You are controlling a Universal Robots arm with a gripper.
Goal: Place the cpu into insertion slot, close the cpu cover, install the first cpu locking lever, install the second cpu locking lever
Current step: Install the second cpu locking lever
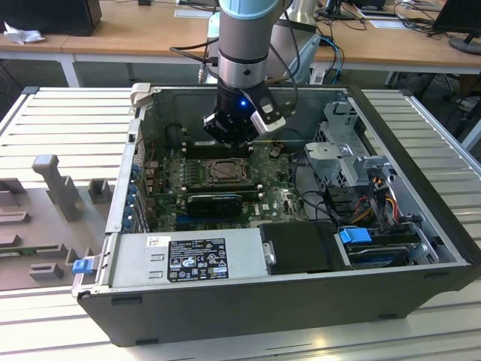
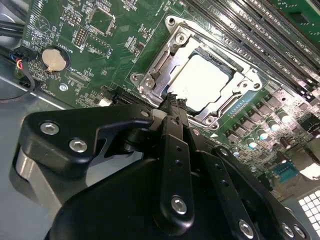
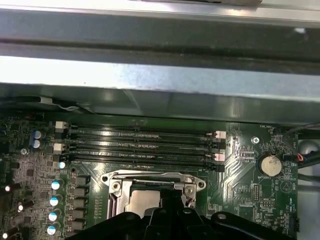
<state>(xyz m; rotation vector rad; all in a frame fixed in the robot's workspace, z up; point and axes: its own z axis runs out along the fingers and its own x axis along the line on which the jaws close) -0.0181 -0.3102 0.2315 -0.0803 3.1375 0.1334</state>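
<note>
The cpu lies flat in the insertion slot, its silvery top showing through the window of the cpu cover. The cover is down over the chip. In the first wrist view the cpu and the cover's far edge sit just beyond my fingers. My gripper hangs low over the socket's edge, its fingers shut together in a narrow point with nothing visibly held. The exterior view has the gripper just behind the socket, inside the open computer case.
Long black memory slots run beside the socket, near the case wall. A coin battery sits on the green board. A long black card, the power supply and a drive cage with cables surround the board.
</note>
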